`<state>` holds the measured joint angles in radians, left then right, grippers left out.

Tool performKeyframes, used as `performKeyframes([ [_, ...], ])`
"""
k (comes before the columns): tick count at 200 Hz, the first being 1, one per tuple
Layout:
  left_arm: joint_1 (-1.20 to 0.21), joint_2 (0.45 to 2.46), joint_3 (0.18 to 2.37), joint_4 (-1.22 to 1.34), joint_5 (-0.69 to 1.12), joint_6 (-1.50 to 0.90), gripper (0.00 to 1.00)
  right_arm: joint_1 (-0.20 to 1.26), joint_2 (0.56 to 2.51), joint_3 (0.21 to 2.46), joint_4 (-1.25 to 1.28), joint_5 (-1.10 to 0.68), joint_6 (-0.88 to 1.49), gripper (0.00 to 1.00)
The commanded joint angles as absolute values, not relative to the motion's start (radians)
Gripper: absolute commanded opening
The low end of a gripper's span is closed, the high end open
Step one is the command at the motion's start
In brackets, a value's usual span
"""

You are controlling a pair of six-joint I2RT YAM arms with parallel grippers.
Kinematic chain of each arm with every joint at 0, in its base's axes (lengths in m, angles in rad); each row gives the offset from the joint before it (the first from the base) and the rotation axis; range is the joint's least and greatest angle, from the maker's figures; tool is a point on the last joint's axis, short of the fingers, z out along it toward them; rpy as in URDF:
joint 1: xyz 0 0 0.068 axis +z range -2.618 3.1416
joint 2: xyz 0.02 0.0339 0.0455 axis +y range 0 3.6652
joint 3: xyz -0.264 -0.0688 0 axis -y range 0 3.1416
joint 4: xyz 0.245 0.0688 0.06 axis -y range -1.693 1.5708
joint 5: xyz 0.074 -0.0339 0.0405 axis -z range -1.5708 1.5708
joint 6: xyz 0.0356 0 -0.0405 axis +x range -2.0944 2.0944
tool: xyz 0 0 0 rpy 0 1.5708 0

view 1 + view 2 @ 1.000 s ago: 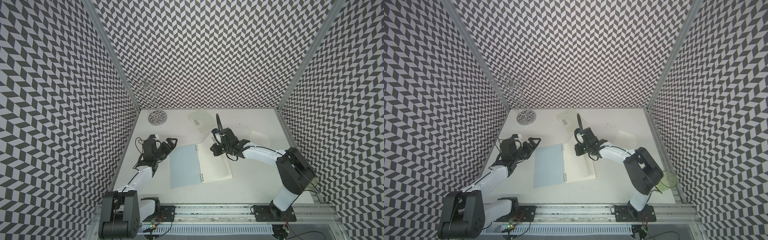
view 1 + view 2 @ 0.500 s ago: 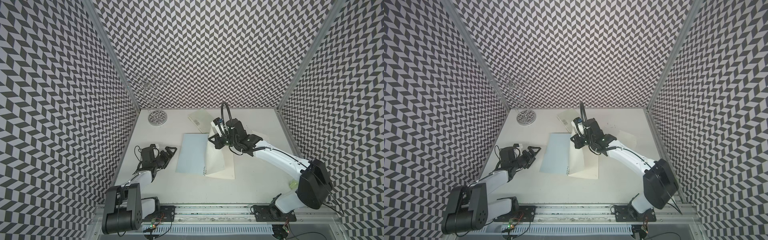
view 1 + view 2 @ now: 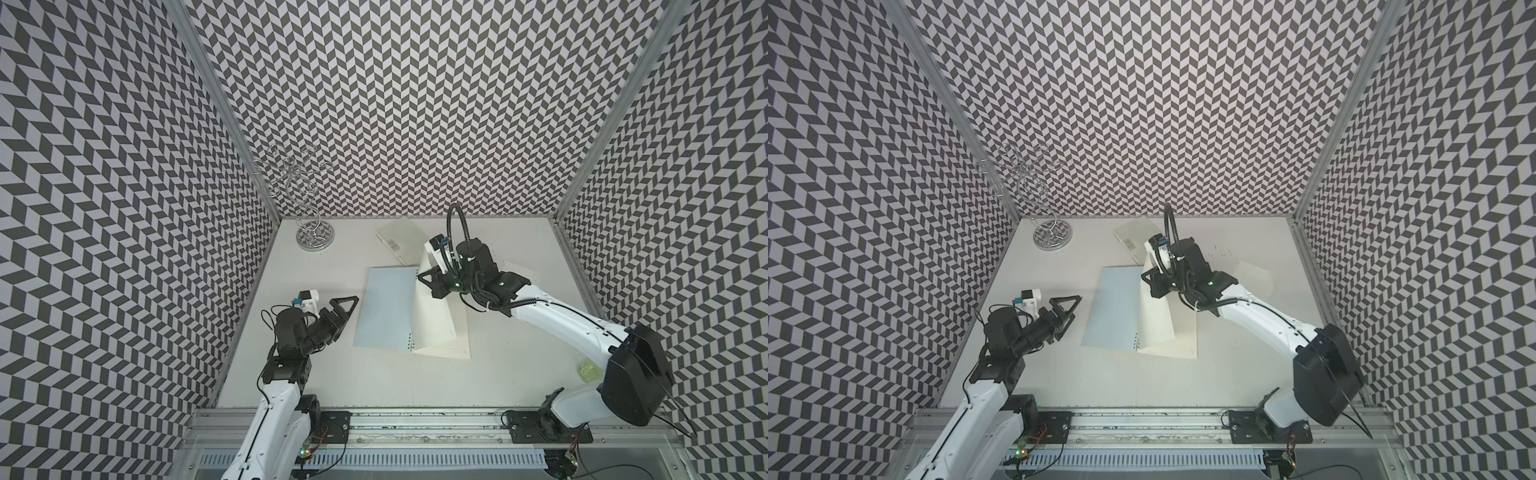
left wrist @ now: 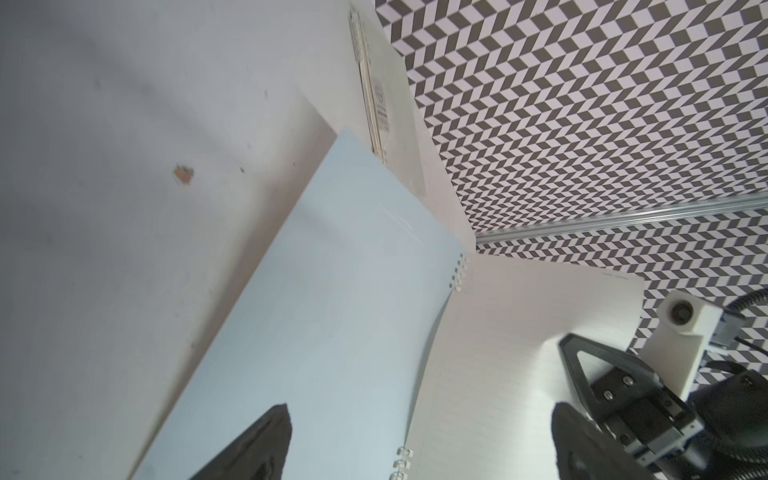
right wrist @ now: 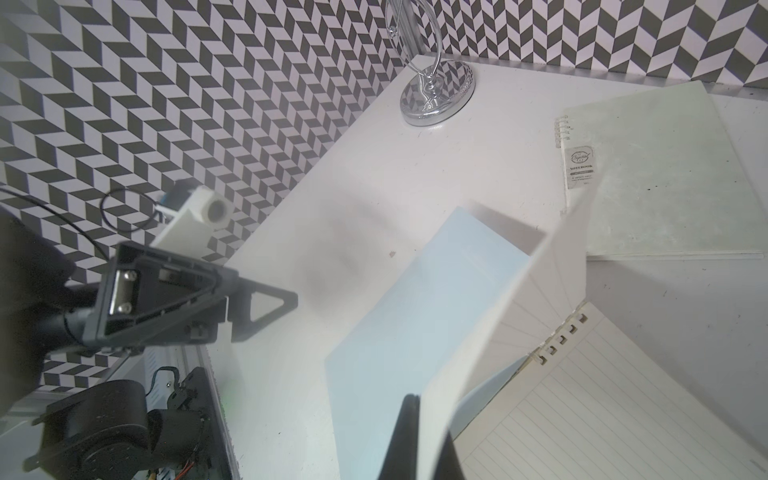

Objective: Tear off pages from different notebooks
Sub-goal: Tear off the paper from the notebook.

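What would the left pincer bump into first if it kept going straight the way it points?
Probably the open notebook: its pale blue cover lies flat just ahead of the left pincer; whether it strikes the edge or skims over is unclear.

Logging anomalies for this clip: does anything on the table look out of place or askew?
One page of the open notebook stands curled up off the stack, pinched in the right tool. A loose sheet lies apart beyond it.
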<state>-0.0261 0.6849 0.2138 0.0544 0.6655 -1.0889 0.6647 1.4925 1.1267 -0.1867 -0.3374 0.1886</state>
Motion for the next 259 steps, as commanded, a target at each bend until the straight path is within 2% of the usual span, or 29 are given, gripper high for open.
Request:
performKeyframes([
  [1,-0.164,0.719,0.129,0.099,0.664,-1.283,0.99,0.666,1.514,1.165,-0.108,-0.345,0.199,0.04],
  [37,-0.392,0.781,0.092,0.382,0.559,-1.466,0.99,0.667,1.517,1.169,-0.122,-0.348,0.200,0.04],
  [88,-0.483,0.984,0.052,0.649,0.530,-1.528,0.99,0.667,1.505,1.153,-0.111,-0.357,0.210,0.04],
  [122,-0.547,1.117,0.109,0.645,0.523,-1.496,0.99,0.668,1.514,1.162,-0.110,-0.366,0.213,0.05],
  [168,-0.553,1.203,0.113,0.669,0.509,-1.479,0.99,0.667,1.513,1.157,-0.108,-0.364,0.216,0.05],
  [210,-0.580,1.110,0.105,0.519,0.418,-1.464,0.99,0.668,1.525,1.168,-0.116,-0.374,0.211,0.05],
  [236,-0.466,1.096,0.099,0.521,0.382,-1.376,0.99,0.667,1.499,1.139,-0.112,-0.383,0.212,0.05],
  [259,-0.315,1.128,0.123,0.578,0.440,-1.265,0.91,0.666,1.467,1.105,-0.124,-0.362,0.204,0.05],
])
